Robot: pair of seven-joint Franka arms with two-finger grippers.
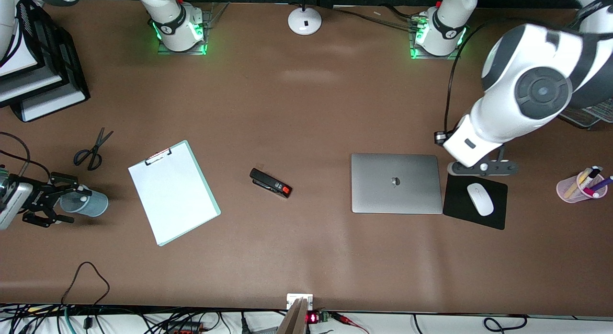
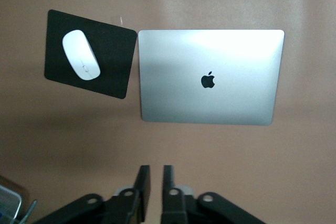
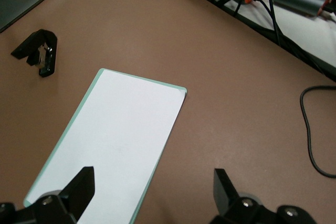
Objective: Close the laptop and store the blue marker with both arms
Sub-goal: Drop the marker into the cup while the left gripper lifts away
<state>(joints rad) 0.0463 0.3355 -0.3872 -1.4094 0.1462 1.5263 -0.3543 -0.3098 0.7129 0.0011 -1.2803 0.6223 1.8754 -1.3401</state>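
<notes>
Front view covers the whole table; the wrist views only show patches. The laptop (image 1: 396,183) is shut flat, silver-grey lid up with the dark apple logo centred, lying toward the left arm's end of the table, just beside the black mouse pad (image 1: 475,201) with a white mouse (image 1: 480,199) on it. Left wrist view shows the same lid (image 2: 210,77) brightly glared, plus pad (image 2: 105,56) and mouse (image 2: 81,54), pad corner nearly touching the laptop edge, which the front view makes look like a small gap. Left gripper (image 2: 154,192) hangs over bare table beside the laptop and pad, fingers drawn close with only a thin slit between them, holding nothing; in the front view its fingers are hidden under the arm. Right gripper (image 1: 48,200) is at the right arm's end of the table, at the mouth of a blue-grey cup (image 1: 86,201) standing upright; claw spread wide, nothing in it, confirmed in the right wrist view (image 3: 152,192), which looks over the clipboard (image 3: 113,145) and black stapler (image 3: 38,52). Front view only: scissors (image 1: 92,149), stacked paper trays (image 1: 40,70), and a pink cup (image 1: 580,186) holding several coloured markers. Blue marker: cannot tell where it is; cup's inside not visible.
</notes>
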